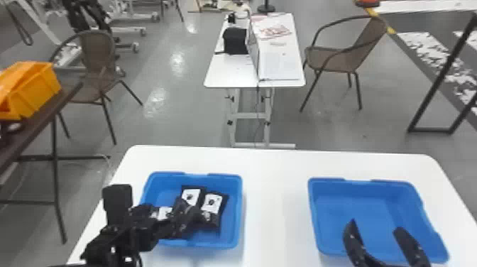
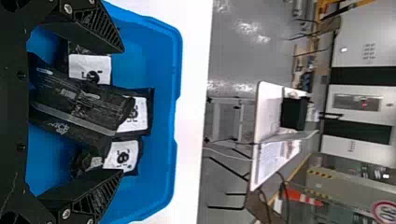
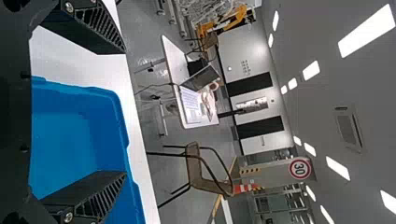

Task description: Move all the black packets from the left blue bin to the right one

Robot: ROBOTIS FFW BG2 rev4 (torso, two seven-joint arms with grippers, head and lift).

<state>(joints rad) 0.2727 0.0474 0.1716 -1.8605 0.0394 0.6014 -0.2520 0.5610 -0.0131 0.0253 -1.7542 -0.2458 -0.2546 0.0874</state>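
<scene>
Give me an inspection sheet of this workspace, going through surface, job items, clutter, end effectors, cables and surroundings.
Surface: white rounded-corner table under both bins.
Job items: overlapping black packets, some white-labelled, in the left blue plastic bin; right blue plastic bin stands apart.
Clutter: black boxy object on the farther white table.
Left end effector: open, at the left bin, a packet lying between its fingers.
Right end effector: open, at the right bin.
Cables: thin cable hanging at the farther table.
Surroundings: orange plastic container, brown metal-framed chairs.
</scene>
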